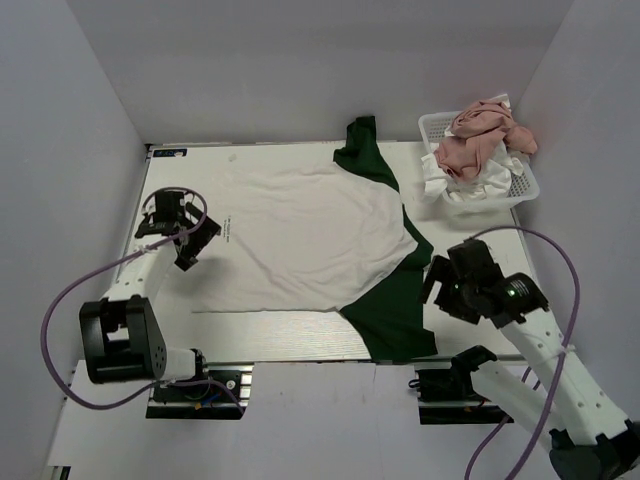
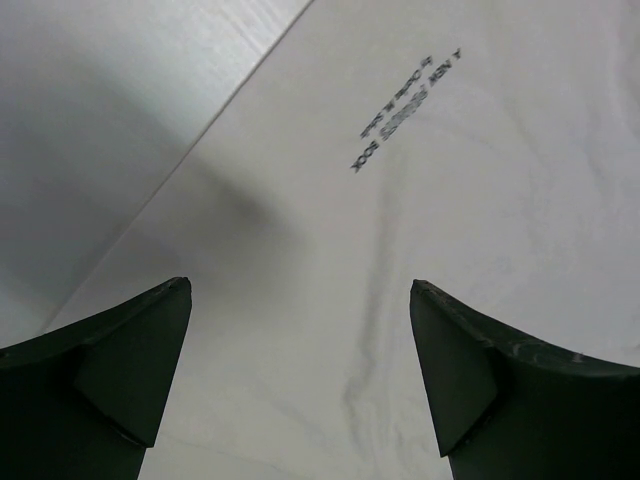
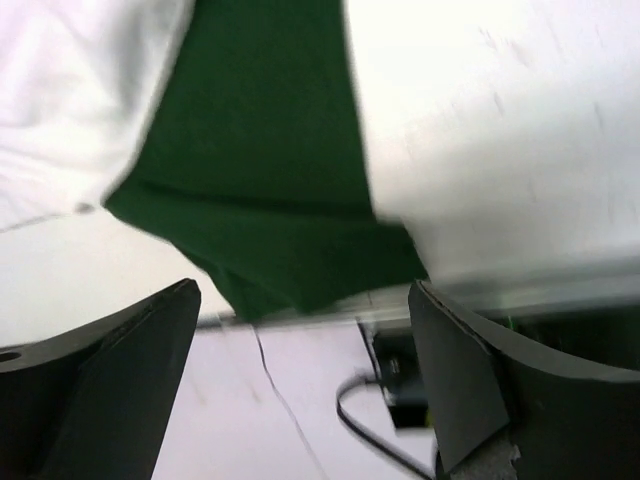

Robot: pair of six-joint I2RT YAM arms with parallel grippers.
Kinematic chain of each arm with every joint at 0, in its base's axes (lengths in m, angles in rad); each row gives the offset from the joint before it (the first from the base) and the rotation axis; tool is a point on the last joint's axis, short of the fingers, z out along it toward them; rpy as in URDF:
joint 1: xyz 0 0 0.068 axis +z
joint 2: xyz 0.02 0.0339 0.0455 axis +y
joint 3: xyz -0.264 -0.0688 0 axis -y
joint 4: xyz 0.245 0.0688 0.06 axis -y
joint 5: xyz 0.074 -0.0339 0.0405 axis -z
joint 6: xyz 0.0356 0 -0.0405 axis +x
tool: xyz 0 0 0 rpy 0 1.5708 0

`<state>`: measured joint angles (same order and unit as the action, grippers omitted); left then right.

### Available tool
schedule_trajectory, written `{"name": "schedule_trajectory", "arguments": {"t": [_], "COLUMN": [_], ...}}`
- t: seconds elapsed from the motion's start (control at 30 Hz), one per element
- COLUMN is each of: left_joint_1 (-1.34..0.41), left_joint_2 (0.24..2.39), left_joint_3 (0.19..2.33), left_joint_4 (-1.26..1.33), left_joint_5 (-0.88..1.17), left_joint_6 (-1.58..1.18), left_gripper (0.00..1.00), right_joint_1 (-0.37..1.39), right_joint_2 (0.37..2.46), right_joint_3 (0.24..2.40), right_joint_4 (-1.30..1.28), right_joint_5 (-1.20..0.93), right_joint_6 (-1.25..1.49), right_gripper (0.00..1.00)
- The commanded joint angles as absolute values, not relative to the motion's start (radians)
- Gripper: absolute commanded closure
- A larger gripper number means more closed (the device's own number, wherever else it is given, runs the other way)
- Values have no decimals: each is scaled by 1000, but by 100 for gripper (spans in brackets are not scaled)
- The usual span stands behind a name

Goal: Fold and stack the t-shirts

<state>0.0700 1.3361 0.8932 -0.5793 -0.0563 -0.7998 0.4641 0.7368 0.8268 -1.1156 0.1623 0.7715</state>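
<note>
A white t-shirt with dark green sleeves (image 1: 310,240) lies spread flat on the table, one green sleeve (image 1: 367,150) at the back and the other (image 1: 395,305) at the front edge. Small dark lettering (image 2: 405,115) shows on its left part. My left gripper (image 1: 192,240) is open and empty, just above the shirt's left edge (image 2: 300,300). My right gripper (image 1: 440,285) is open and empty, right of the front green sleeve (image 3: 270,180), which reaches the table's near edge. A pink t-shirt (image 1: 480,135) and a white one (image 1: 450,185) lie crumpled in the basket.
A white latticed basket (image 1: 525,185) stands at the back right corner. Grey walls close in the table on three sides. Cables and arm bases sit below the table's front edge (image 3: 420,400).
</note>
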Motion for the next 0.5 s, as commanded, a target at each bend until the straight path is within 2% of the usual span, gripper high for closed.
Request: {"name": "schedule_trajectory", "arguments": {"t": [0.0, 0.03, 0.13, 0.17, 0.27, 0.4, 0.47], "left_joint_1": [69, 69, 69, 69, 69, 69, 69], "left_joint_2": [1435, 1474, 1595, 1683, 1808, 2015, 2120], "left_joint_3": [998, 1024, 1155, 1198, 1356, 1610, 1675], "left_joint_4": [-473, -459, -446, -462, -471, -502, -512], "left_joint_5": [3, 14, 37, 37, 14, 49, 58], "left_joint_6": [-714, -700, -649, -638, -600, -565, -565], "left_gripper": [0, 0, 0, 0, 0, 0, 0], "right_joint_1": [466, 466, 459, 459, 451, 419, 397], "right_joint_2": [883, 1031, 1191, 1357, 1605, 1878, 1952], "right_joint_3": [836, 841, 950, 1021, 1184, 1453, 1555], "right_joint_4": [-710, -654, -484, -463, -456, -419, -440], "right_joint_5": [152, 138, 143, 194, 284, 269, 268], "right_joint_6": [614, 583, 486, 465, 448, 396, 391], "right_gripper": [10, 10, 10, 10, 10, 10, 10]}}
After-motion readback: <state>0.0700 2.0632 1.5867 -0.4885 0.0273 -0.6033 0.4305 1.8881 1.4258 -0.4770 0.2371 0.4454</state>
